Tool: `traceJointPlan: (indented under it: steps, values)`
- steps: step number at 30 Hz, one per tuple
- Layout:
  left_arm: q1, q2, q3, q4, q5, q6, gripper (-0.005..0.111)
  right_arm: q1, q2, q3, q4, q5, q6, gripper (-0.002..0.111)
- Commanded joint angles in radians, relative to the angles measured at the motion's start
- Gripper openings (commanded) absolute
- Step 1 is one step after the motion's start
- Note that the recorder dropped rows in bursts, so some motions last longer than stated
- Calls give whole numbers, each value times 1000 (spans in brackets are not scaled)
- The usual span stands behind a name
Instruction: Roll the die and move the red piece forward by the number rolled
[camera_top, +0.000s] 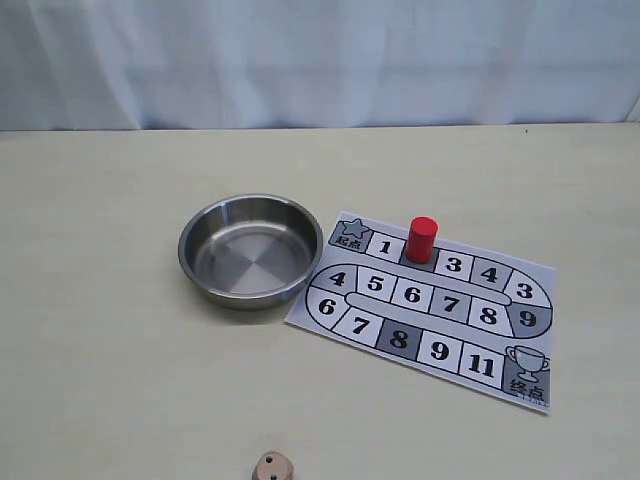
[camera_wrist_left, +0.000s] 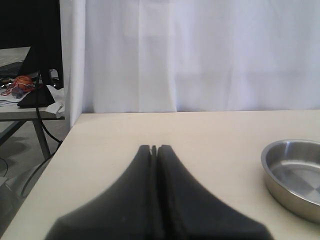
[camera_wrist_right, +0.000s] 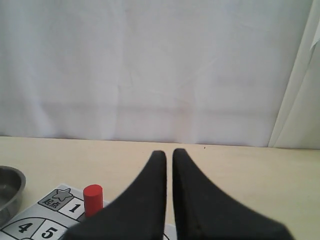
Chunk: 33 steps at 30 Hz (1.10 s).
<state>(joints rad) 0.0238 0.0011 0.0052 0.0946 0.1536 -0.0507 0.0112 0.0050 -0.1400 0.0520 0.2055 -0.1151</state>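
Note:
The die (camera_top: 271, 467), a pale tan cube with black pips, lies on the table at the near edge of the exterior view, in front of the steel bowl (camera_top: 243, 250). The red piece (camera_top: 421, 238) stands upright on the grey square between 1 and 3 of the paper board (camera_top: 520, 280). Neither arm shows in the exterior view. My left gripper (camera_wrist_left: 154, 148) is shut and holds nothing, with the bowl (camera_wrist_left: 295, 175) off to one side. My right gripper (camera_wrist_right: 169, 154) has its fingers almost touching and nothing between them. The red piece (camera_wrist_right: 93, 199) stands well ahead of it, lower and to the left.
The steel bowl is empty and sits just left of the board (camera_wrist_right: 55, 202). A white curtain (camera_top: 320, 60) backs the table. The table's side edge, with a cluttered desk (camera_wrist_left: 25, 90) beyond it, shows in the left wrist view.

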Motion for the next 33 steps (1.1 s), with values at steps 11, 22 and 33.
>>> traceJointPlan:
  steps: [11,22,33]
  values:
    - [0,-1,-5,-2,-10,-2,0,-7,-5,140,-13,-24,-5,4]
    - [0,-1,-5,-2,-11,-2,0,-7,-5,140,-13,-10,-5,4]
    - [0,-1,-5,-2,-11,-2,0,-7,-5,140,-13,-10,-5,4]
